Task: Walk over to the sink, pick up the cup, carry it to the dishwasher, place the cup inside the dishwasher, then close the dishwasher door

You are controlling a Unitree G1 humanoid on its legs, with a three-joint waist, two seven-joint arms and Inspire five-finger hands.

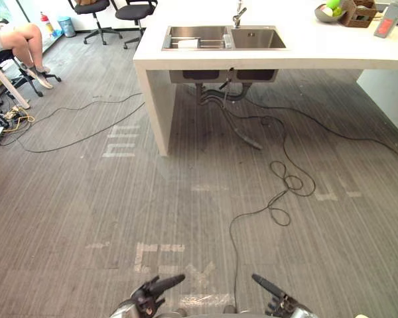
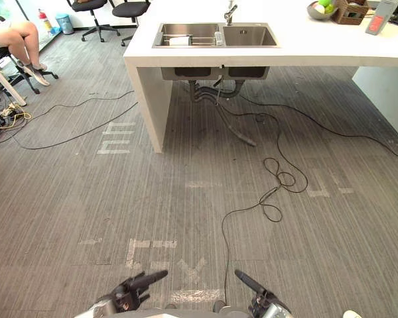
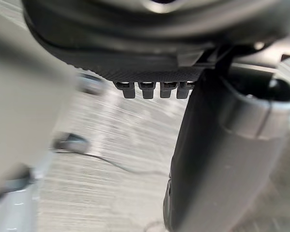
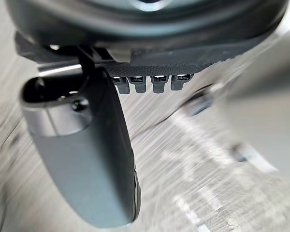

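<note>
- Left eye view: white counter [image 1: 318, 50] along the far edge of the floor [image 1: 66, 218], with a steel double sink [image 1: 259, 38] set into it and a faucet [image 1: 238, 13] at the sink's back edge.
- A small clear item on the divider between the two basins may be the cup [image 1: 227, 41]; it is too small to be sure.
- Bowl [image 1: 328, 13] of green fruit and a brown basket [image 1: 358, 13] near the counter's far right corner.
- A seated person [image 1: 26, 43] and two office chairs [image 1: 96, 10] by the floor's far left corner; a black cable [image 1: 285, 182] loops below the counter; tape marks [image 1: 119, 142] sit beside the counter's left leg.
- Left hand [image 1: 149, 295] and right hand [image 1: 278, 301] at the near edge, well apart from the sink, each empty.
- Right eye view: drain pipes [image 2: 212, 93] hang under the sink; a wire rack [image 2: 186, 40] lies in the left basin.
- Left wrist view: fingers loose in a row, thumb [image 3: 217, 159] standing clear, nothing held, floor beyond.
- Right wrist view: the same relaxed, spread pose, nothing held, above the floor.
</note>
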